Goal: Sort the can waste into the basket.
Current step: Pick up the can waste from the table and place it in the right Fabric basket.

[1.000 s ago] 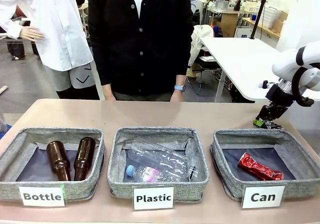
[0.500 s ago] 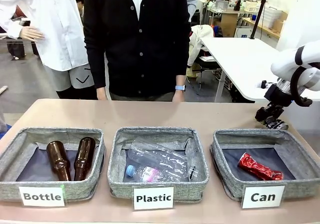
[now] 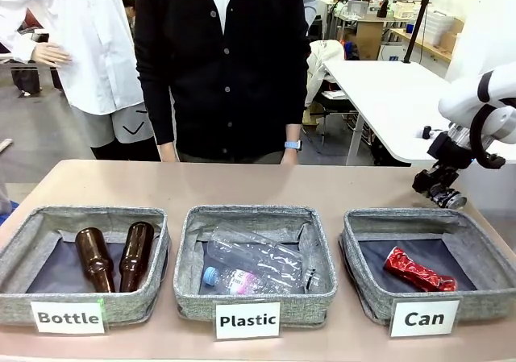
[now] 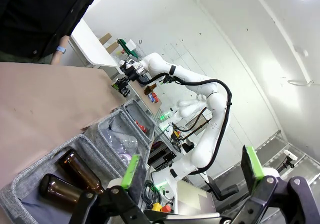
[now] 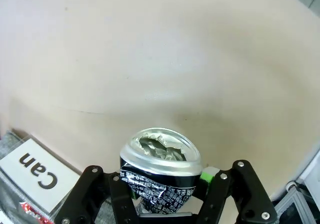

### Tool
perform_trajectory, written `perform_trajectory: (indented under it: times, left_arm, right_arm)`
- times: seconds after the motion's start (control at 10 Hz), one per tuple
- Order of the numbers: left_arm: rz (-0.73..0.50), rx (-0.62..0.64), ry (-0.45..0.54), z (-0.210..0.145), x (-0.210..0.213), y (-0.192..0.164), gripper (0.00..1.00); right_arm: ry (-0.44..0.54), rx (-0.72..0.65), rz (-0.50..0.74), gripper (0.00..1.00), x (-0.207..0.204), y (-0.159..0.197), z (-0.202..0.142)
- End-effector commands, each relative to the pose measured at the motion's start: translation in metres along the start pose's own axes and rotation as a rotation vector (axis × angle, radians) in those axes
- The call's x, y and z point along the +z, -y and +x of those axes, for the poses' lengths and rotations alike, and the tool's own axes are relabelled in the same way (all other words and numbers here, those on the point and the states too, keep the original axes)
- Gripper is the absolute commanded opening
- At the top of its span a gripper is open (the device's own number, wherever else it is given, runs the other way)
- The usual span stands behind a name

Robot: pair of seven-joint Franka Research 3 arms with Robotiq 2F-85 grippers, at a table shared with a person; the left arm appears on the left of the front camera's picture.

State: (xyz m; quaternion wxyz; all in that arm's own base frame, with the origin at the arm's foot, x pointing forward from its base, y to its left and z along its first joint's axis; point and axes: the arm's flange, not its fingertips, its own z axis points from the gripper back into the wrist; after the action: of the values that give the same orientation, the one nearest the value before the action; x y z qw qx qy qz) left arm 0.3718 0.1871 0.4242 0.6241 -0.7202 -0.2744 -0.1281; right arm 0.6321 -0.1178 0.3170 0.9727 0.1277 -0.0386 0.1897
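White labels on the three low grey fabric baskets read "Bottle" [image 3: 69,317], "Plastic" [image 3: 248,321] and "Can" [image 3: 424,318] (left to right).

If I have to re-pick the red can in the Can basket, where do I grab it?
Probably from straight above, jaws across the crushed middle of the red can: it lies flat and slanted on the basket floor, walls blocking side approaches.
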Motion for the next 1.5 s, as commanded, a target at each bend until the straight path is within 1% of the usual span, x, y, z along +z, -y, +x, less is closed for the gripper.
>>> perform_trajectory:
  times: [0.0, 0.1, 0.3, 0.4, 0.5, 0.6, 0.7, 0.8, 1.0, 1.1, 1.3, 1.4]
  left_arm:
    - [0.007, 0.011, -0.012, -0.001, -0.001, 0.004, 1.00]
    - [0.007, 0.011, -0.012, -0.001, -0.001, 0.004, 1.00]
    - [0.007, 0.011, -0.012, -0.001, -0.001, 0.004, 1.00]
    - [0.007, 0.011, -0.012, -0.001, -0.001, 0.004, 1.00]
    - [0.007, 0.011, -0.012, -0.001, -0.001, 0.004, 1.00]
    - [0.007, 0.011, -0.012, -0.001, -0.001, 0.004, 1.00]
    - [0.007, 0.011, -0.012, -0.001, -0.001, 0.004, 1.00]
    - [0.007, 0.011, -0.012, -0.001, -0.001, 0.004, 1.00]
    - [0.007, 0.011, -0.012, -0.001, -0.001, 0.004, 1.00]
    - [0.007, 0.011, -0.012, -0.001, -0.001, 0.004, 1.00]
    - [0.007, 0.011, -0.012, -0.001, -0.001, 0.004, 1.00]
    - [0.007, 0.011, -0.012, -0.001, -0.001, 0.004, 1.00]
  right_arm:
    - [0.105, 0.033, -0.072, 0.00, 0.041, -0.032, -0.020]
    - [0.170, 0.094, -0.089, 0.00, 0.072, -0.055, -0.033]
    - [0.171, 0.211, -0.050, 0.00, 0.129, -0.113, -0.072]
    - [0.115, 0.232, -0.006, 0.00, 0.145, -0.145, -0.097]
    - [0.078, 0.332, 0.005, 0.00, 0.147, -0.169, -0.119]
    - [0.013, 0.466, 0.036, 0.00, 0.142, -0.187, -0.138]
    - [-0.032, 0.628, 0.070, 0.00, 0.136, -0.205, -0.159]
    - [-0.093, 0.775, 0.098, 0.00, 0.127, -0.216, -0.173]
    - [-0.164, 0.979, 0.166, 0.00, 0.118, -0.219, -0.182]
    - [-0.159, 1.011, 0.192, 0.00, 0.118, -0.219, -0.184]
    - [-0.147, 1.034, 0.197, 0.00, 0.116, -0.215, -0.185]
    - [-0.118, 1.037, 0.191, 0.15, 0.117, -0.215, -0.184]
